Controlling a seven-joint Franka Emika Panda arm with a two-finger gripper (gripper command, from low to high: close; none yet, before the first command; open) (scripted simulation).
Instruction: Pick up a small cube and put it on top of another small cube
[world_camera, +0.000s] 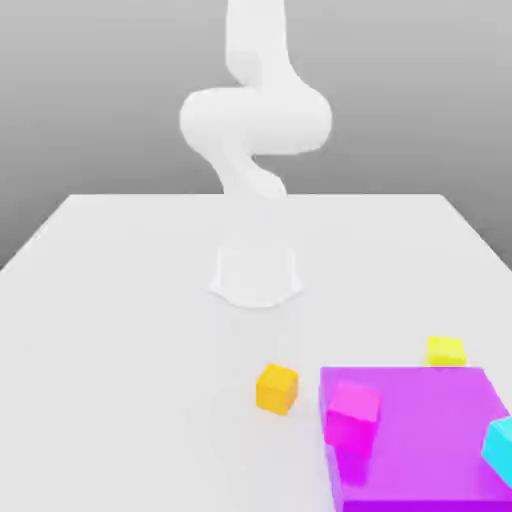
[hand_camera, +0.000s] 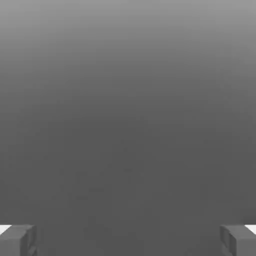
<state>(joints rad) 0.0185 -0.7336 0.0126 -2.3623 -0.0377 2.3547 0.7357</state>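
Observation:
The small cube, a plain orange-yellow one, sits on the white table near the front, just to the exterior view's left of a big purple block. The white arm rises at the far side of the table, well away from the cube. In the hand view my gripper is open. Its two grey fingertips stand wide apart with nothing between them, facing plain grey background.
A magenta cube rests on the purple block's left edge and a cyan cube on its right edge. A paler lemon-yellow cube lies behind the block. The arm's base stands mid-table.

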